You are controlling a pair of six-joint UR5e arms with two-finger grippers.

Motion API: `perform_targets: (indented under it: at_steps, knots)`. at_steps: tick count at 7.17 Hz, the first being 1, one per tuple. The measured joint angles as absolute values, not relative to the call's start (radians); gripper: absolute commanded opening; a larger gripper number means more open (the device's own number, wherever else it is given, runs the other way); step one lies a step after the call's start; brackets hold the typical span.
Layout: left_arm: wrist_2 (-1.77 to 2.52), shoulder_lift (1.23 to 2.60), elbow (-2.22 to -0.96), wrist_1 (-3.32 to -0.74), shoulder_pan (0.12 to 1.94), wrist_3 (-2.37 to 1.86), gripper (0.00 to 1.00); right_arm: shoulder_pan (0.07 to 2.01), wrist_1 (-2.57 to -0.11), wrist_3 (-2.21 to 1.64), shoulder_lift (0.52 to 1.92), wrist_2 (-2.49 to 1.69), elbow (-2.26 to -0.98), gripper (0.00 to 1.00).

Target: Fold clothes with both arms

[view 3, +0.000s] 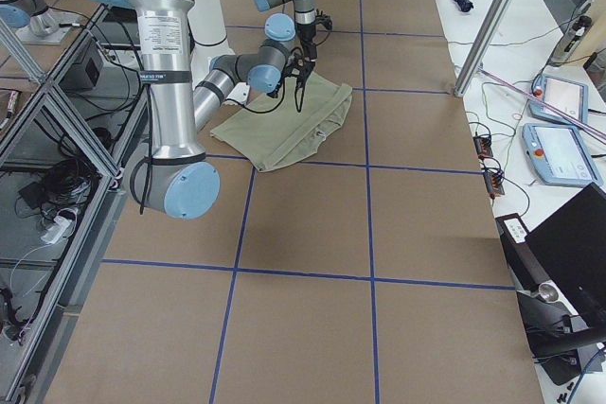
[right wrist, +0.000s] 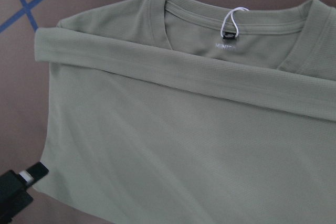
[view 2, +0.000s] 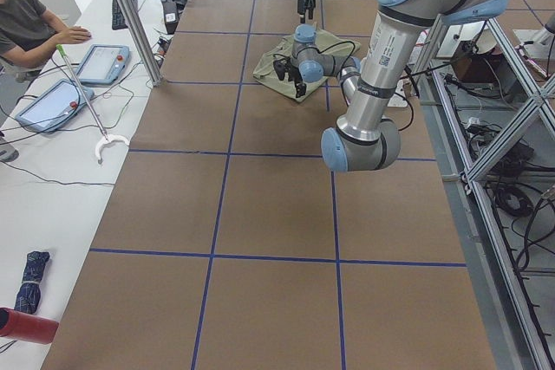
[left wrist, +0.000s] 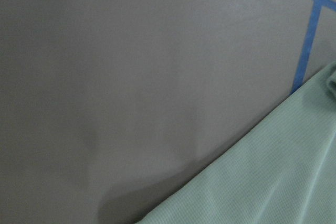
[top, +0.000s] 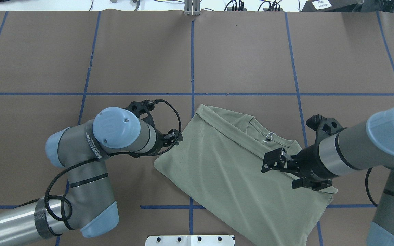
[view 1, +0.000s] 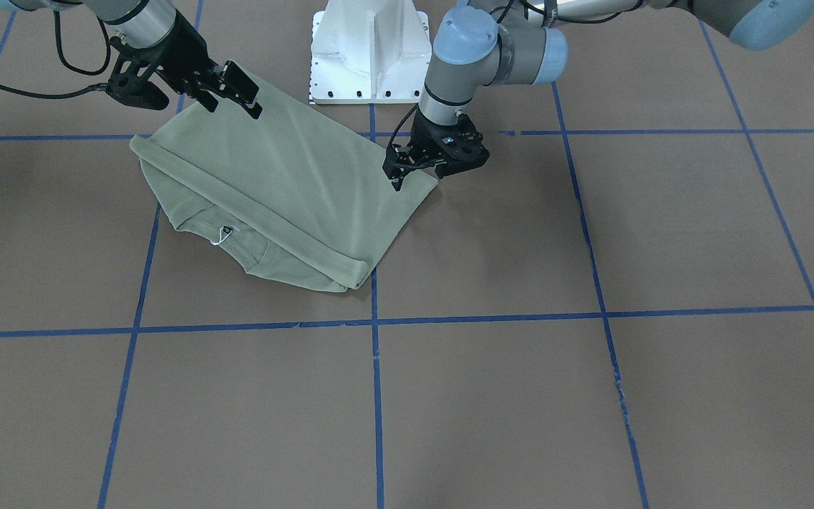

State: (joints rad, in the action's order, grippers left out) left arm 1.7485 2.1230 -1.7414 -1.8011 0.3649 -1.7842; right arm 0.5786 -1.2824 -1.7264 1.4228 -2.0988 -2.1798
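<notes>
Overhead exterior shows shirt [top: 224,164] beneath wide-open, empty right tool [top: 280,175]; left tool [top: 174,136] beside it, opening unclear.

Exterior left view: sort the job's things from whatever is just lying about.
Job: shirt, left gripper, right gripper.

Lying about, on the side bench: tablets, hook stick, red cylinder, dark bundle.

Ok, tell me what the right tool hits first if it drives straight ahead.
Probably the shirt: the right tool aims at its flat body, short of the folded hem. Depth unclear.
</notes>
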Motion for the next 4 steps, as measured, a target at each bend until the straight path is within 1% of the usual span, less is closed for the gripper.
perform_targets:
  at_steps: [1, 2, 3, 4]
  knots:
    - [1.737, 2.118, -1.733, -1.8, 0.353, -1.808, 0.9, 0.586, -1.282, -1.725, 1.403, -2.098, -2.16, 1.0]
    - [1.731, 2.109, -1.73, -1.798, 0.348, -1.818, 0.75, 0.589, -1.282, -1.724, 1.395, -2.097, -2.152, 1.0]
    - [1.727, 2.102, -1.73, -1.797, 0.346, -1.823, 0.48, 0.59, -1.283, -1.724, 1.393, -2.097, -2.149, 1.0]
    - [1.724, 2.099, -1.731, -1.796, 0.346, -1.829, 0.15, 0.591, -1.283, -1.724, 1.392, -2.097, -2.148, 1.0]
